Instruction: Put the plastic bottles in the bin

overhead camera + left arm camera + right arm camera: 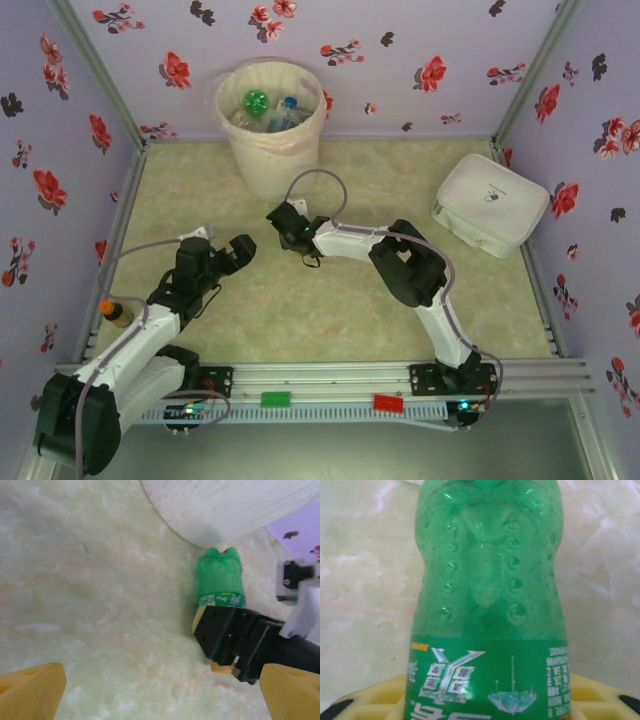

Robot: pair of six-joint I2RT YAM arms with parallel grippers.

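Clamped on the green bottle (218, 577) with right end effector (210, 644), left end effector (238, 250) spread wide; may lose slick plastic or clip the nearby bin (270, 150) when lifting

Bin (262, 160) at back, bottles (270, 108) inside, lying bottle (218, 577) just before it, box (490, 205) right

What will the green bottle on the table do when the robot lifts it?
The green bottle looks empty and see-through, so it is probably light. Its thin, dimpled plastic may squash a little under the right fingers. Lying on its side with a round body, it would likely roll if pushed.
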